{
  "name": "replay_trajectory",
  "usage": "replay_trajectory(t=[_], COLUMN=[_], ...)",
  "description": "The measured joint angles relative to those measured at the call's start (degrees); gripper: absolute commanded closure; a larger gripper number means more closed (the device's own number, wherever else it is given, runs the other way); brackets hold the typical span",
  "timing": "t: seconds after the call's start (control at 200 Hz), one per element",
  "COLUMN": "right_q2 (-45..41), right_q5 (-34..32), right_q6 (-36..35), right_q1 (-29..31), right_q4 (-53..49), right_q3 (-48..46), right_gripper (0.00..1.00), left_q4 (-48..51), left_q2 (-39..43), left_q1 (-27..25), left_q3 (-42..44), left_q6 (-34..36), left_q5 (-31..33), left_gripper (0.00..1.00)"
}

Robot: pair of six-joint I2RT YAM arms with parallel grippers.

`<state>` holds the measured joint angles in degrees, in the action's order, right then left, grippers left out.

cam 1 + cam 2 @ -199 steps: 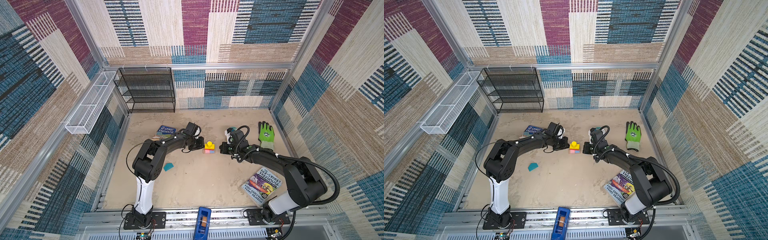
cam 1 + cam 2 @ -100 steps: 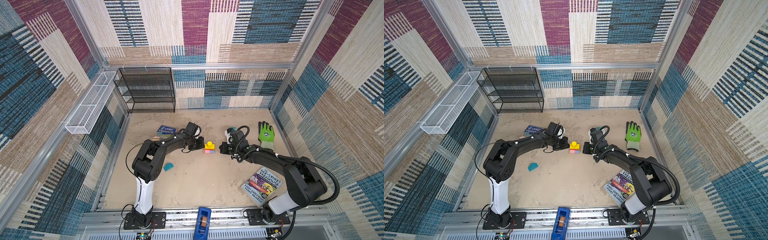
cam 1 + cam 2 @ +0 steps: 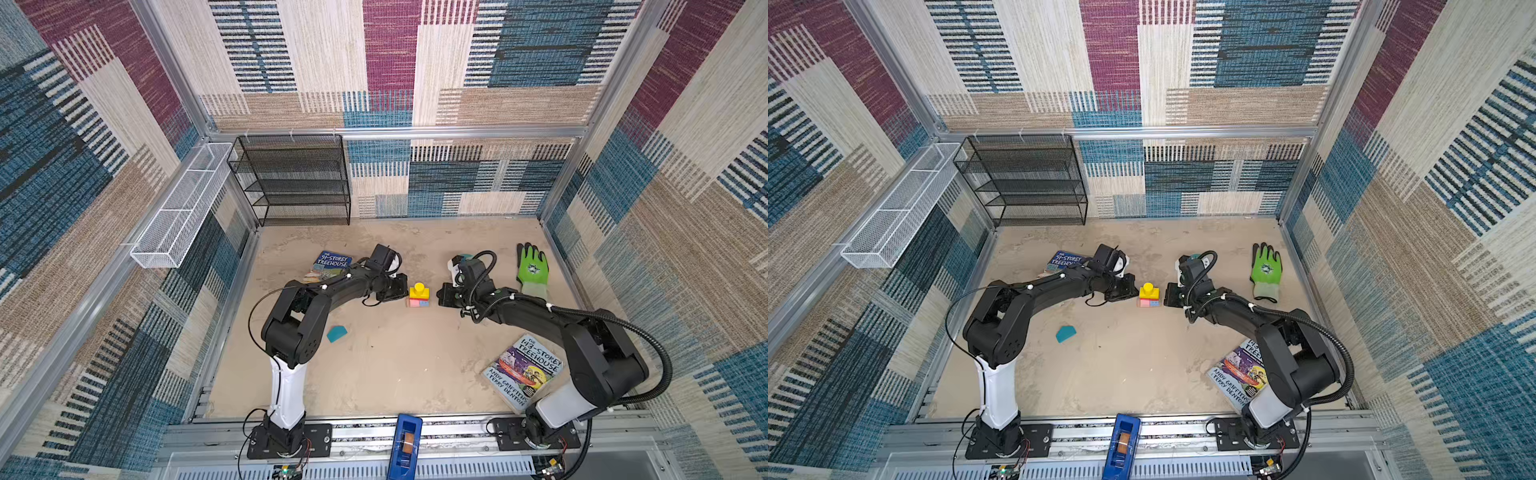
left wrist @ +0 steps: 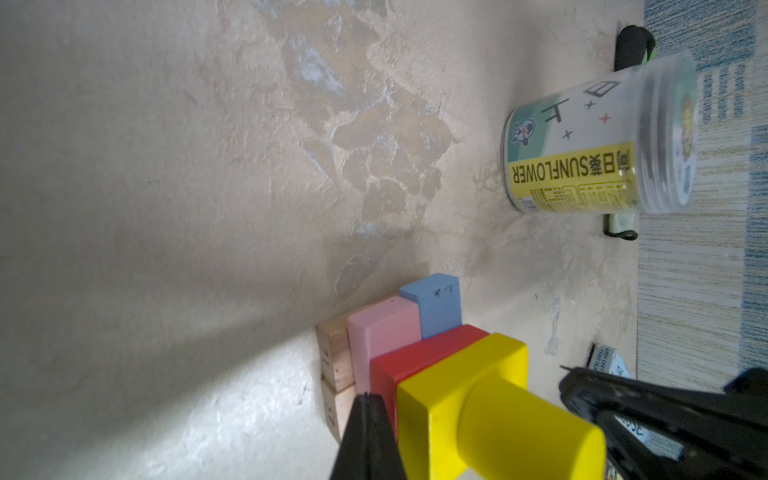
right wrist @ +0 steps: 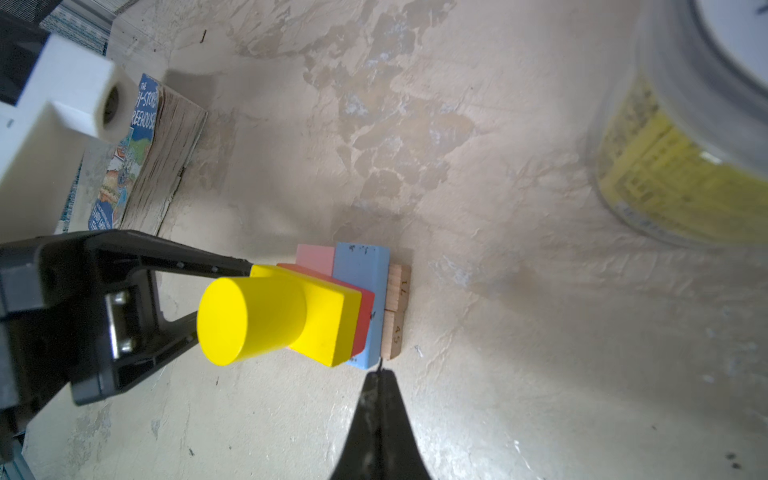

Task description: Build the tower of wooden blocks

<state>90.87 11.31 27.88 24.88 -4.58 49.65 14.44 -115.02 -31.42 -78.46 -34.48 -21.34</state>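
Your left gripper [image 3: 404, 291] and right gripper [image 3: 439, 296], both pinched shut on nothing, sit just beside the tower [image 3: 418, 296] at mid-table, one on either side, while the teal house-shaped piece [image 3: 336, 333] lies well apart and the lidded jar [image 4: 582, 141] shows no contents.

place: lab test cell | signs: aluminium frame [image 3: 395, 133]; patterned wall panels [image 3: 519, 45]; bolted arm base [image 3: 286, 439]

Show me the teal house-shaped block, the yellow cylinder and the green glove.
teal house-shaped block [image 3: 336, 333]: in a top view, middle of its flat face.
yellow cylinder [image 5: 222, 321]: right wrist view, round end face.
green glove [image 3: 532, 268]: in a top view, its printed middle.
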Motion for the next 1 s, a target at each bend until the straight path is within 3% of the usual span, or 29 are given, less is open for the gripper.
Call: replay_trajectory(t=[1.001], right_q2=[3.7], right_q5=[3.3], right_q6=[0.5], right_q1=[0.0], right_q4=[2.2], right_q3=[1.7], right_gripper=[1.0], left_q4=[-0.1], left_q2=[0.6], left_q1=[-0.3], left_q3=[1.2], left_q6=[0.0], left_q5=[-0.2], left_gripper=[1.0])
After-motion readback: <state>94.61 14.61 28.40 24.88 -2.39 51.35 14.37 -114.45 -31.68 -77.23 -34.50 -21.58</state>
